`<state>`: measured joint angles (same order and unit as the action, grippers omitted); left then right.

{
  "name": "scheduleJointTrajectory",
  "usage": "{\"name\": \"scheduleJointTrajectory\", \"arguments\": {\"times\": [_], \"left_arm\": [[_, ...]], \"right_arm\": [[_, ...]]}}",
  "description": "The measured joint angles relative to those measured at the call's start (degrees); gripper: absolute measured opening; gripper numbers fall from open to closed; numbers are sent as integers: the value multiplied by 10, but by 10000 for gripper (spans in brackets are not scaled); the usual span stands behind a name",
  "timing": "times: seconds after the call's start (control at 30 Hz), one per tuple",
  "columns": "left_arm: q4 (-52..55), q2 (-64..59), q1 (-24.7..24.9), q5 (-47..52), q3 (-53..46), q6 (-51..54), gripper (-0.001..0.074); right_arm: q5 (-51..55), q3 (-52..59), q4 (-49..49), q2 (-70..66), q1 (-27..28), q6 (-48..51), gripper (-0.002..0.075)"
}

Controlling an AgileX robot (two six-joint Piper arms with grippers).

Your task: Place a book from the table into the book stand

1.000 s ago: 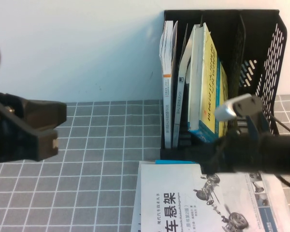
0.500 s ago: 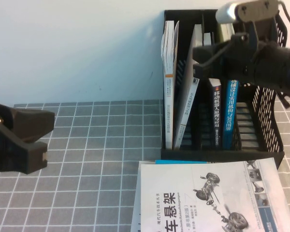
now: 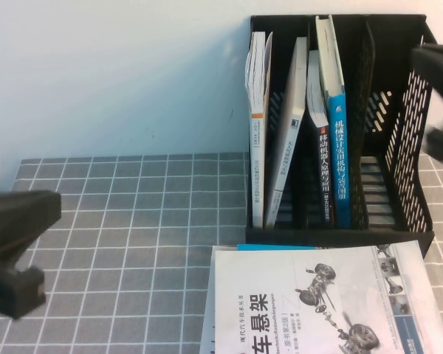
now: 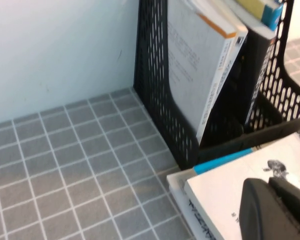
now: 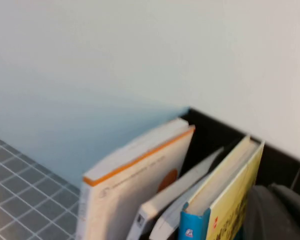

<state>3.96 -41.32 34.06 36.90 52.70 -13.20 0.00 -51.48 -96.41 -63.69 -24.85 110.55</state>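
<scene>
Nearest the robot, a white book (image 3: 317,302) with a car-suspension picture lies flat on the tabletop (image 3: 133,221), a grey cloth ruled with white grid lines; a blue-edged volume shows just beneath its far edge. The left claw (image 3: 15,262) hangs high over the near left of the tabletop, well apart from the books. Two dark prongs show with no gap between them and nothing held, so it reads as shut and empty.

Beyond the white book stands the book stand (image 3: 406,147), a black perforated rack against the pale wall. The book (image 3: 338,140), thick with a blue spine and white characters, stands upright in a middle slot, touching a dark-spined book (image 3: 322,158) on its left. Further left, a thin white book (image 3: 288,147) leans, and a white book with an orange band (image 3: 257,125) stands in the first slot. The right wrist view shows the book's yellow-green cover and blue corner (image 5: 225,200) from above.

The right claw (image 3: 439,96) hangs at the far right, beside the stand's outer wall, clear of the book; two dark prongs appear shut, holding nothing.

Handling, as judged: the book looks heavy and stiff, its glossy cover possibly slippery. A grip across the spine near mid-height would suit best. The task appears complete.
</scene>
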Motion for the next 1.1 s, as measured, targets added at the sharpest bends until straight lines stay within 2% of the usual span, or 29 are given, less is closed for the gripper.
{"name": "scheduleJointTrajectory", "arguments": {"times": [0.13,0.33,0.5,0.73,1.1], "left_arm": [[-2,47,0,-88,-82,-7,-2],[-40,83,0,-252,-217,-35,-2],[-43,85,0,-353,-288,-41,-2],[-43,85,0,-376,-300,-42,-2],[-43,85,0,-376,-305,-42,-3]], "right_arm": [[21,86,0,151,0,35,-3],[-47,209,-21,378,0,44,-3],[-52,317,-31,522,0,45,-3],[-95,383,-35,560,0,47,-3],[-142,387,-35,560,0,47,-3]]}}
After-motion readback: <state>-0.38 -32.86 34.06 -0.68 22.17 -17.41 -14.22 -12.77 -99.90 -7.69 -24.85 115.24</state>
